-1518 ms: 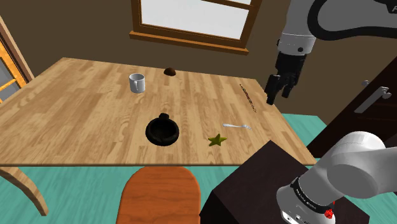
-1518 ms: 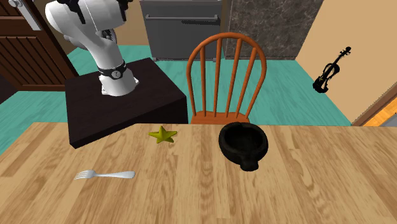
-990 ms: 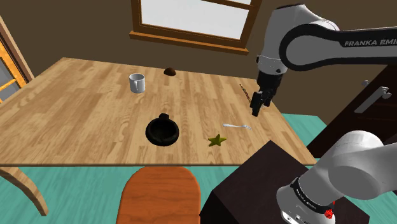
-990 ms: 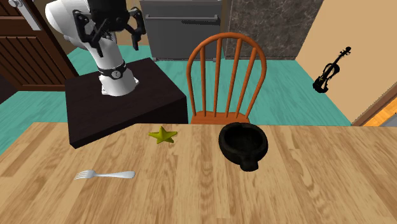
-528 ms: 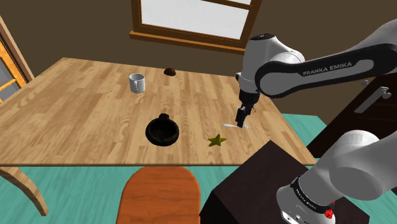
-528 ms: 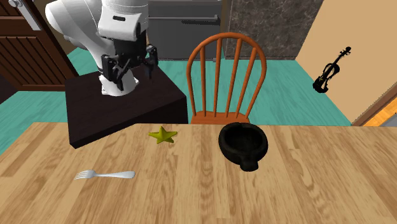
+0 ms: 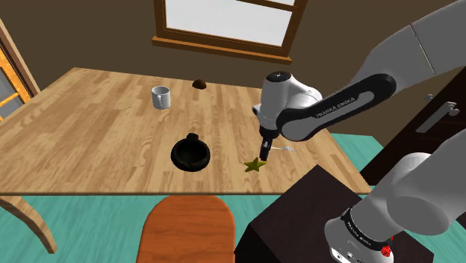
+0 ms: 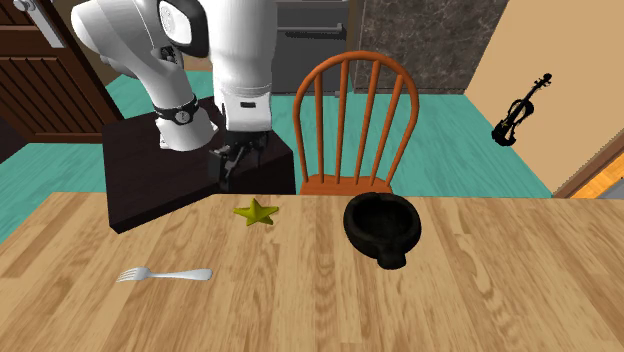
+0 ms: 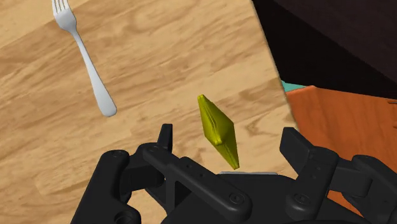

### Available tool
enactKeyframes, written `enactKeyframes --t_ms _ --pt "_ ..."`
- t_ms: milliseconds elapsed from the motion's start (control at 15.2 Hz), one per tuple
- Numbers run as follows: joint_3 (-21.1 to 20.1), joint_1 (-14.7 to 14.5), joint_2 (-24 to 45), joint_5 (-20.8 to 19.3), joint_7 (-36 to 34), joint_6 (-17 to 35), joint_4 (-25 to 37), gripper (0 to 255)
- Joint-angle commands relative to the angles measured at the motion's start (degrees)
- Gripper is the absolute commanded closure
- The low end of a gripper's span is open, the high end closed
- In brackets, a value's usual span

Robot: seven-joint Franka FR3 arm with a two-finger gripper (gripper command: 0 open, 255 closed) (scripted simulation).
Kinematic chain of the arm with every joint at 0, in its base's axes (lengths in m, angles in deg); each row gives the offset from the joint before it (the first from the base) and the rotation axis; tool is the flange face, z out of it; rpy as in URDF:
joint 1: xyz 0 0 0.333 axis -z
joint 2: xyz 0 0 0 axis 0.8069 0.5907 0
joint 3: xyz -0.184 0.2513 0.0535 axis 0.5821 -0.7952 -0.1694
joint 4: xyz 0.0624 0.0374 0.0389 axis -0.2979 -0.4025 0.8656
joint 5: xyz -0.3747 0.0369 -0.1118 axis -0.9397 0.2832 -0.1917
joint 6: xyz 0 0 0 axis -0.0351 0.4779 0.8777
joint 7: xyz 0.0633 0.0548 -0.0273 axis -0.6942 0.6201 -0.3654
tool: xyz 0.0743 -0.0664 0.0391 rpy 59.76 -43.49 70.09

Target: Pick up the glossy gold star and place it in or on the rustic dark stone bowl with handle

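Observation:
The gold star (image 7: 255, 165) stands upright on the wooden table (image 7: 89, 142) near its front edge, by the stand. In the second exterior view the star (image 8: 256, 212) sits to the left of the dark bowl with a stub handle (image 8: 382, 225). My black gripper (image 7: 264, 149) hangs open just above the star, fingers pointing down. The second exterior view puts the gripper (image 8: 237, 168) a little above and behind it. Seen from the wrist, the star (image 9: 217, 130) lies between the spread fingertips (image 9: 164, 137), untouched. The bowl (image 7: 190, 153) holds nothing.
A silver fork (image 7: 280, 149) lies close beside the gripper, also seen as the fork (image 9: 86, 60) from the wrist. A white mug (image 7: 160, 96) and a small brown lump (image 7: 200, 84) stand farther back. An orange chair (image 8: 352, 110) is at the table's front edge, next to the dark stand (image 8: 190, 165).
The arm has swung down from high above the table's far corner towards the star, and the open gripper now hovers just over it. Star, bowl and fork have not moved.

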Motion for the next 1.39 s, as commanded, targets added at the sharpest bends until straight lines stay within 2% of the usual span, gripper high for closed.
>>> enactKeyframes --t_ms 0,264,726,1320 --pt "-0.57 -0.09 4.15 -3.24 -0.28 4.18 0.42 0" --pt "-0.52 -0.48 13.93 -12.25 -2.83 11.22 3.45 0" --pt "1.88 -0.67 19.79 -17.95 -6.87 16.1 4.04 0" --pt "2.12 -0.74 20.28 -18.41 -7.2 16.47 4.13 0"
